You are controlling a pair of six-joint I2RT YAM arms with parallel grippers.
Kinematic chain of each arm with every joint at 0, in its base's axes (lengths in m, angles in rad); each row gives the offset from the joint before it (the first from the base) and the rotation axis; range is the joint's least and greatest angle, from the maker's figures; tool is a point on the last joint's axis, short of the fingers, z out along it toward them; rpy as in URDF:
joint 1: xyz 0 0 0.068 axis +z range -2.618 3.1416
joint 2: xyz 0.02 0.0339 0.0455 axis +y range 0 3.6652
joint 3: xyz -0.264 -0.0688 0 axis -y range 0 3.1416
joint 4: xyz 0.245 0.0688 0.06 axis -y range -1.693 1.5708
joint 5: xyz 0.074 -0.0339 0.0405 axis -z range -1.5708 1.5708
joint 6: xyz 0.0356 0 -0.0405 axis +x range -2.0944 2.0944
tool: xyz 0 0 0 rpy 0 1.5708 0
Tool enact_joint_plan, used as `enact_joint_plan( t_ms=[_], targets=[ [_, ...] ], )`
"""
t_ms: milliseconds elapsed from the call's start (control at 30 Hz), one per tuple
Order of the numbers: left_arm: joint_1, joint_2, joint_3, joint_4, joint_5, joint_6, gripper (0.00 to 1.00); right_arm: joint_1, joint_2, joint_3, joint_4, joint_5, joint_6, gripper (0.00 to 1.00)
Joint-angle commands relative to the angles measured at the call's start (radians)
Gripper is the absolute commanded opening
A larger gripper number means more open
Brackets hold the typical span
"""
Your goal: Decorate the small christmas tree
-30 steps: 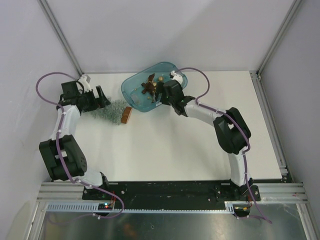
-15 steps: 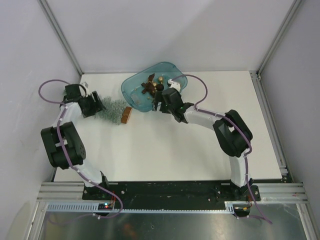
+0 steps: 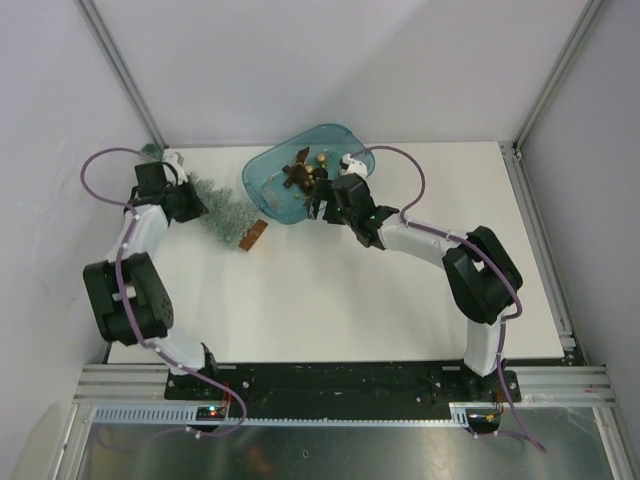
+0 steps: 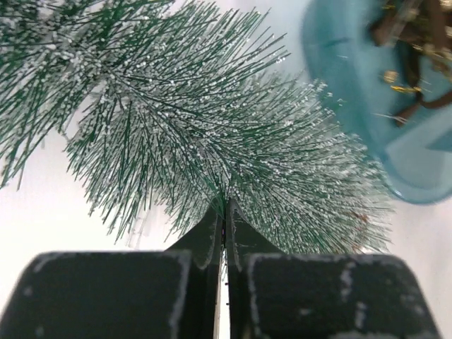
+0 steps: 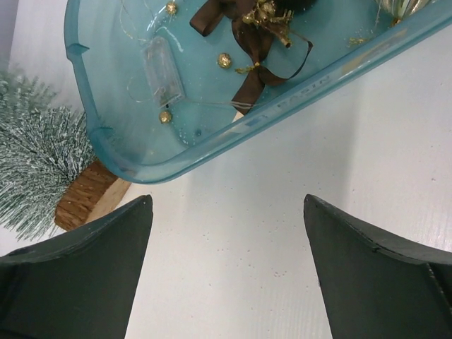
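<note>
The small christmas tree [image 3: 222, 207] lies tilted on the white table, left of the teal tub [image 3: 254, 186], its wooden base [image 3: 253, 236] toward the front. My left gripper [image 3: 192, 198] is shut deep in the frosted needles [image 4: 198, 120] of the upper part, jaws pressed together on the hidden stem [image 4: 226, 212]. My right gripper [image 3: 326, 203] hovers open over bare table just in front of the tub's rim [image 5: 212, 152], nothing between its fingers [image 5: 227, 201]. The tree [image 5: 35, 162] and its base [image 5: 85, 194] show at the left of the right wrist view.
Inside the tub lie a brown star ornament [image 3: 298, 172], a brown ribbon [image 5: 247, 42], small gold baubles [image 5: 224, 60] and a clear light pack [image 5: 161, 67]. The tub [image 4: 367, 106] sits right beside the tree. Grey walls close off the table's back and left side.
My left gripper went from open to shut on the tree, and the tree's upper end swung toward the back-left corner. My right gripper shifted slightly along the tub's front.
</note>
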Motion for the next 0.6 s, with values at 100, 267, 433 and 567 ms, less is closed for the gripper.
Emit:
enact_joint_plan(
  t_ms=[100, 267, 433, 567],
  targets=[
    [-0.142, -0.287, -0.086, 0.039, 0.178, 0.102, 0.0, -0.002, -0.083, -0.034, 0.028, 0.0, -0.006, 0.91],
    [-0.301, -0.409, -0.165, 0.044, 0.254, 0.194, 0.01, -0.018, -0.137, -0.085, 0.042, -0.027, -0.006, 0.91],
    [-0.422, -0.44, -0.189, 0.049, 0.265, 0.235, 0.02, -0.059, -0.24, -0.171, 0.088, -0.106, 0.003, 0.91],
    [-0.512, -0.427, -0.172, 0.055, 0.258, 0.228, 0.03, -0.107, -0.386, -0.295, 0.148, -0.176, 0.034, 0.91]
  ],
)
